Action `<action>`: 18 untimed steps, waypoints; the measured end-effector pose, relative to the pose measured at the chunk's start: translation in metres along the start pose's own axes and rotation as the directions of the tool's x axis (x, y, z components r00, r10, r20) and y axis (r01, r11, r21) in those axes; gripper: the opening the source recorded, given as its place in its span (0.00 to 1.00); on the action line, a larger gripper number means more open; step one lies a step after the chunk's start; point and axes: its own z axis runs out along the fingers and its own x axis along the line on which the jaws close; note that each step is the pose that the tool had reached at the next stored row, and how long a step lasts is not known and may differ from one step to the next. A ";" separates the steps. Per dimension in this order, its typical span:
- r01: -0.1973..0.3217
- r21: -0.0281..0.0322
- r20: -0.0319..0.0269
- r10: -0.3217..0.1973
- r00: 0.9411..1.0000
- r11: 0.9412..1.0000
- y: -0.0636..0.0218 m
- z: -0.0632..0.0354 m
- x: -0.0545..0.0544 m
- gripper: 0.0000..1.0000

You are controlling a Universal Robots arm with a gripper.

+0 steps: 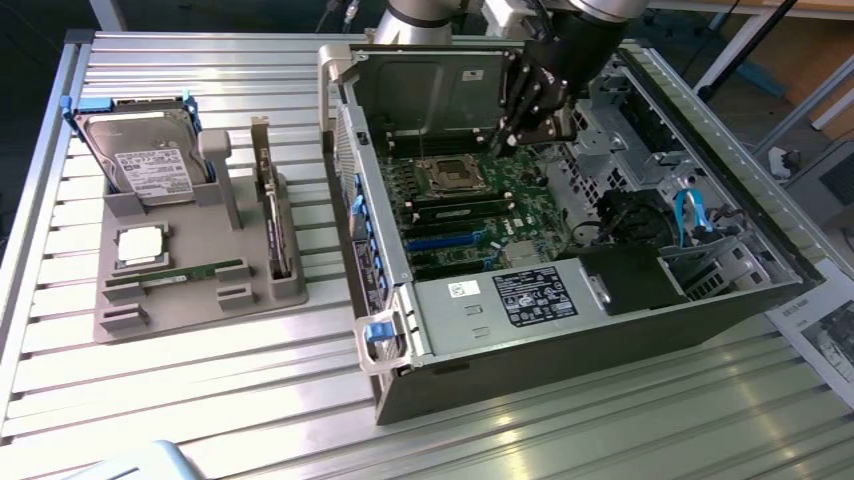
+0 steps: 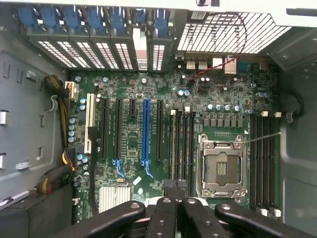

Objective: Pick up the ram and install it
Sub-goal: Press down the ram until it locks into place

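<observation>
An open desktop computer case [image 1: 587, 260] lies on its side on a slatted metal table [image 1: 200, 400], its motherboard [image 1: 481, 210] facing up. The robot arm reaches down into the case from above, and its black gripper [image 1: 514, 135] hangs over the motherboard, close to the empty silver processor socket [image 1: 447, 175].

From the wrist camera, the gripper [image 2: 176, 193] has its two fingers pressed together, fully closed. I cannot make out anything held between them, though the tips are dark and hard to read against the board. They sit high above the end of the row of black memory slots [image 2: 181, 144] beside the processor socket [image 2: 221, 168]. A second bank of memory slots [image 2: 265, 158] runs along the other side of the socket. Long expansion slots, one of them blue [image 2: 145, 131], lie further across the board.

To the exterior view's left of the case, a grey parts tray [image 1: 194, 265] rests on the table. In it, the ram [image 1: 180, 273], a thin green stick, lies in a groove near the front of the tray, well apart from the gripper. Behind it in the tray sit a square silver processor chip [image 1: 140, 245], a hard drive [image 1: 147, 160] standing upright, and an expansion card [image 1: 274, 215] standing on edge.
</observation>
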 end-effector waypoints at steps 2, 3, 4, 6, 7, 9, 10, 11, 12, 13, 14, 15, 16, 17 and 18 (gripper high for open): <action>0.000 0.000 0.000 0.000 1.000 1.000 0.0007 -0.0088 0.000 0.10; 0.000 0.000 0.000 0.000 1.000 1.000 0.0010 -0.0122 0.000 0.10; 0.000 0.000 0.000 0.000 1.000 1.000 0.0013 -0.0154 0.000 0.10; 0.000 0.000 0.000 0.000 1.000 1.000 0.0015 -0.0170 0.000 0.10; 0.000 0.000 0.000 0.000 1.000 1.000 0.0015 -0.0179 -0.001 0.10; 0.000 0.000 0.000 0.000 1.000 1.000 0.0020 -0.0227 -0.001 0.10; 0.000 0.000 0.000 0.000 1.000 1.000 0.0024 -0.0265 -0.001 0.10; 0.000 0.000 0.000 0.000 1.000 1.000 0.0027 -0.0292 -0.001 0.10; 0.000 0.000 0.000 0.000 1.000 1.000 0.0030 -0.0324 -0.001 0.10; 0.000 0.000 0.000 0.000 1.000 1.000 0.0031 -0.0336 -0.001 0.10; 0.000 0.000 0.000 0.000 1.000 1.000 0.0031 -0.0338 -0.001 0.10; 0.000 0.000 0.000 0.000 1.000 1.000 0.0031 -0.0337 -0.001 0.10; 0.000 0.000 0.000 0.000 1.000 1.000 0.0031 -0.0338 -0.001 0.10; 0.000 0.000 0.000 0.000 1.000 1.000 0.0031 -0.0338 -0.001 0.10; 0.000 0.000 0.000 0.000 1.000 1.000 0.0031 -0.0338 -0.001 0.10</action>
